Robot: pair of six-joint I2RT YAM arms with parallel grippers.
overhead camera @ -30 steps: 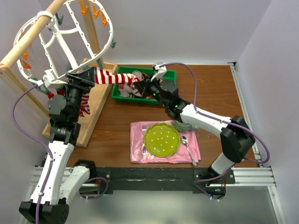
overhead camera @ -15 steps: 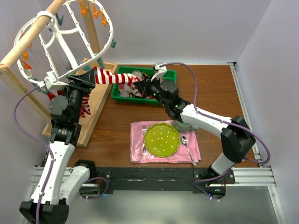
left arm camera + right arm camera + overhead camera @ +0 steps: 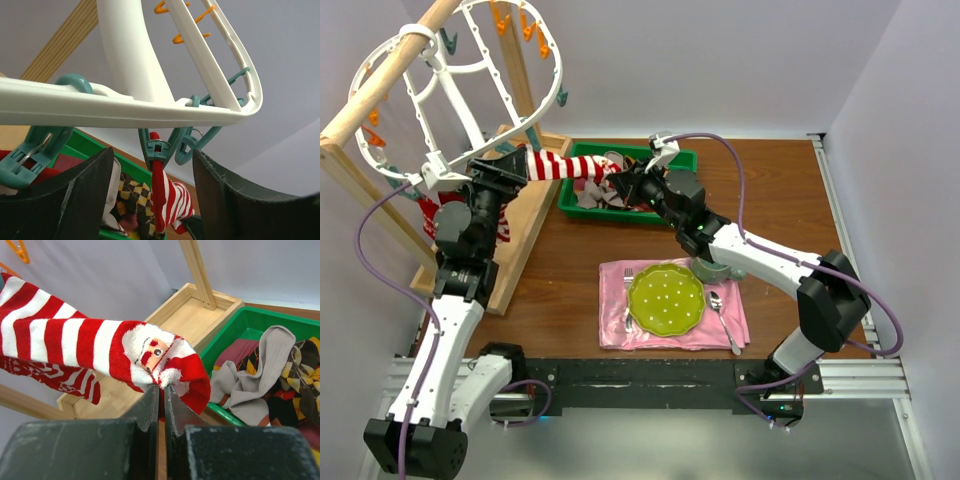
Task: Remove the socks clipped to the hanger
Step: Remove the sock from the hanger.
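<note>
1. Overhead, the red-and-white striped sock (image 3: 560, 167) is stretched almost level. Its long axis runs left to right between the hanger (image 3: 124, 109) and the green bin (image 3: 685, 155).
2. One end is caught in a teal clip (image 3: 157, 150) under the hanger's white rim. The other end, which bears a Santa face, points towards the bin and the right arm.
3. The right gripper (image 3: 161, 390) is clamped on that Santa end. Its own camera shows the two fingers nearly closed, with red fabric pinched between them just below the face.
4. The left gripper (image 3: 152, 151) is spread wide. Its dark fingers stand on either side of the clip and I cannot see them touching it.
5. Only the left wrist view shows the clip's bite on the sock. The fabric drops from the clip and bends away towards the bin.
6. That same view shows a second teal clip (image 3: 30, 150) at the far left with red cloth below it. It also shows orange clips (image 3: 192, 27) higher on the frame.
7. Only the right wrist view shows the Santa face and the bin's contents clearly: a grey sock (image 3: 260, 375), an argyle one (image 3: 300, 375) and a maroon one (image 3: 240, 352), lying loose together.
8. Only the top view shows the whole layout. The hanger hangs from the wooden rack (image 3: 525, 230) at the table's left, and a green plate (image 3: 666, 298) sits on a pink napkin (image 3: 615, 320) well apart from it.
</note>
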